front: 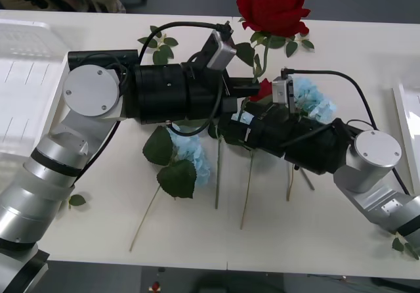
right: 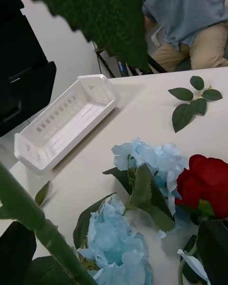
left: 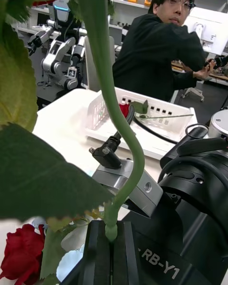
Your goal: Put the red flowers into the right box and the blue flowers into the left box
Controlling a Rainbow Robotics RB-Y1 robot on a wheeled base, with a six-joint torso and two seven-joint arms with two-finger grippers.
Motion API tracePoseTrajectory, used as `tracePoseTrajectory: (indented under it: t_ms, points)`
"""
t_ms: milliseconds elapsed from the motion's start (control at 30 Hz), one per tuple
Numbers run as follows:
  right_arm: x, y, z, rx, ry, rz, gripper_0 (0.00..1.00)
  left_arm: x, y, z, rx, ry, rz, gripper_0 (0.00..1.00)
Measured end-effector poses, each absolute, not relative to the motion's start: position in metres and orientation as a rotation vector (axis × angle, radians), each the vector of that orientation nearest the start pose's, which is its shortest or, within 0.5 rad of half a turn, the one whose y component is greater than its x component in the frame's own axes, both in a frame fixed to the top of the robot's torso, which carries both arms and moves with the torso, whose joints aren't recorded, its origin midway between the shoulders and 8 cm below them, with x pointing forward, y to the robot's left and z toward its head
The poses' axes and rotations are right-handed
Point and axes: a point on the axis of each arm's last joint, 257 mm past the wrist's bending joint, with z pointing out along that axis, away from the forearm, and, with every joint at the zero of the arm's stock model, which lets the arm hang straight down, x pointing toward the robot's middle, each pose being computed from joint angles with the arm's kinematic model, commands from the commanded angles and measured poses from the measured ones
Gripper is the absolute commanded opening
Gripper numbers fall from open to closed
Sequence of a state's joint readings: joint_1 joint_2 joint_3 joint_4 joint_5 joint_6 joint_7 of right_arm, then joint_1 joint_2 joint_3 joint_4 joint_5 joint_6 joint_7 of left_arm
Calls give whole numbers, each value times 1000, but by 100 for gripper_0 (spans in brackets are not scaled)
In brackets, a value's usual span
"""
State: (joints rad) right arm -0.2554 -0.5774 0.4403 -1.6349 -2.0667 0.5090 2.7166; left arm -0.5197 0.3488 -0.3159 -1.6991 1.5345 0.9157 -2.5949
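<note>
Left wrist view reveals fingers (left: 112, 254) pinching the red flower's stem (left: 110, 90).

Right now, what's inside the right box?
One red rose lies in the right box, its stem running along the floor. The stem held in the left hand and the right arm cover the near part, so its contents are unknown.
</note>
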Motion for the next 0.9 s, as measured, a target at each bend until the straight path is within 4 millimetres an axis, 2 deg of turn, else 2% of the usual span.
tracePoseTrajectory:
  t_ms: [67, 167, 267, 300, 367, 400, 900]
  points:
    - [471, -34, -167, -585, 1592, 982, 62, 442, -76, -79, 1189, 1313, -837, 0]
    - [471, -34, -168, -585, 1592, 983, 51, 442, -76, -79, 1189, 1313, -837, 0]
    - [471, -34, -168, -586, 1592, 984, 33, 442, -76, -79, 1189, 1313, -837, 0]
    - [471, -34, -168, -586, 1592, 984, 26, 442, -76, -79, 1189, 1313, -837, 0]
    - [471, -34, -168, -586, 1592, 984, 5, 442, -76, -79, 1189, 1313, -837, 0]
    - [471, -34, -168, -587, 1592, 984, 0, 442, -76, -79, 1189, 1313, -837, 0]
    - [469, -33, -168, -592, 1591, 989, 0, 443, -75, -79, 1188, 1314, -836, 0]
